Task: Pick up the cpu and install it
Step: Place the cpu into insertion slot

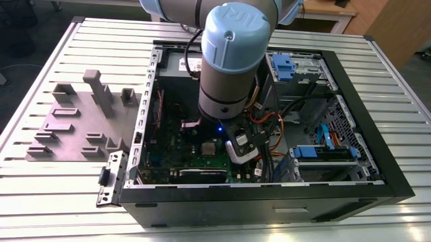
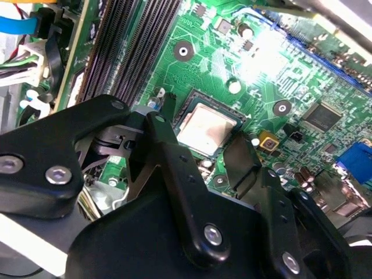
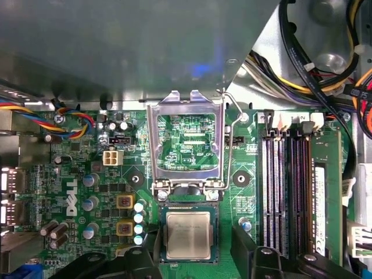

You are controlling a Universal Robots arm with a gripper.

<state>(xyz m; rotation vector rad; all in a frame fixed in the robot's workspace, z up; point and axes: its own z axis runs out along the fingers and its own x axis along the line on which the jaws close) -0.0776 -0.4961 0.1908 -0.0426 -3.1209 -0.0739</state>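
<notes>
From the exterior view's left: a grey fixture block sits on the counter, just beside the open case. Inside the case, the arm hangs over the green board. In the first wrist view the cpu lies flat in its socket and square to it. The fingers are spread wide on either side, gripping nothing. The silver frame stands flipped open just beyond the cpu. Seating the cpu looks done, but the frame is not yet closed over it.
</notes>
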